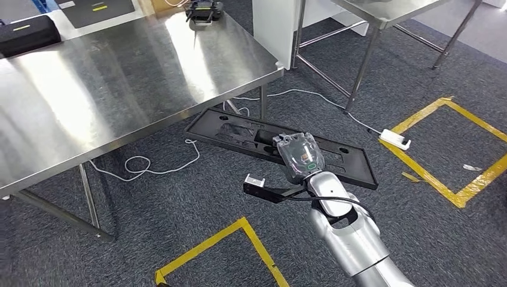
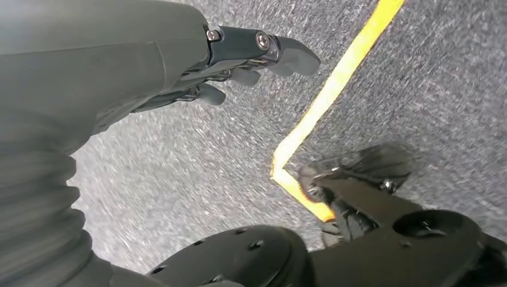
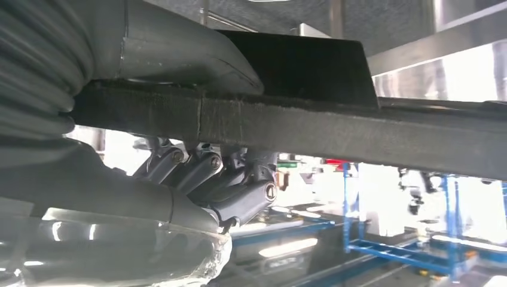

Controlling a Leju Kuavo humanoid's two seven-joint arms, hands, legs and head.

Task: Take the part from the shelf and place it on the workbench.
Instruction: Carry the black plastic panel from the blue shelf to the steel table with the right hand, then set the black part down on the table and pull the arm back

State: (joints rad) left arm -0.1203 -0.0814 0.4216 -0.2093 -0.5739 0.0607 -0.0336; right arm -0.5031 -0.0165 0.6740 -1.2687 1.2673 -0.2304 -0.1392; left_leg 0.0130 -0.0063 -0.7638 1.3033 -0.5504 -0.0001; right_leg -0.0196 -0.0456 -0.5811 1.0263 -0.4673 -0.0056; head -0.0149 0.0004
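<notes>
The part [image 1: 239, 128] is a long flat black panel with cut-outs, held level above the carpet just right of the steel workbench [image 1: 119, 84]. My right hand [image 1: 300, 156], wrapped in clear plastic, grips the panel near its middle. In the right wrist view the part [image 3: 359, 128] runs across as a dark edge, and my right hand [image 3: 197, 179] clamps it with the thumb on one face and the fingers on the other. My left hand [image 2: 131, 66] hangs over the grey carpet with its fingers [image 2: 281, 52] loosely extended, holding nothing.
On the workbench lie a black case [image 1: 27, 33] at the far left and a black device [image 1: 203, 11] at the far edge. A white power strip [image 1: 395, 139] and cable [image 1: 143, 164] lie on the carpet. Yellow tape squares [image 1: 445, 149] mark the floor. A second steel table [image 1: 382, 15] stands behind.
</notes>
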